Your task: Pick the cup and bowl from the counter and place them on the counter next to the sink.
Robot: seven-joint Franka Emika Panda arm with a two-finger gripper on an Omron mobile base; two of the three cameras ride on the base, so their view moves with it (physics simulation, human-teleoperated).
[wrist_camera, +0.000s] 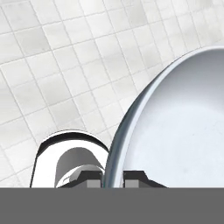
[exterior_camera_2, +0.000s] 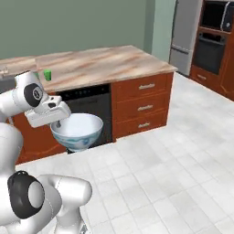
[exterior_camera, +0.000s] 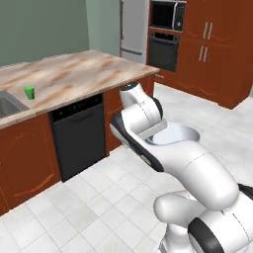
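Observation:
My gripper (wrist_camera: 109, 177) is shut on the rim of the pale blue bowl (wrist_camera: 175, 131), one fingertip on each side of the rim. The bowl (exterior_camera_2: 77, 130) hangs upright over the tiled floor in front of the cabinets, below counter height, with the gripper (exterior_camera_2: 58, 123) at its left rim. In the left base view the bowl (exterior_camera: 175, 134) shows behind my forearm. The green cup (exterior_camera: 29, 92) stands upright on the marbled counter (exterior_camera: 74, 74), just right of the sink (exterior_camera: 7, 105). The right base view shows the cup (exterior_camera_2: 47, 75) near the counter's (exterior_camera_2: 100, 61) front edge.
A black dishwasher (exterior_camera: 79, 136) sits under the counter, with wooden drawers (exterior_camera_2: 144, 107) to its right. A wall oven (exterior_camera: 165, 49), a fridge (exterior_camera: 134, 29) and tall cabinets stand at the back. White tiled floor (exterior_camera_2: 173, 173) lies open to the right.

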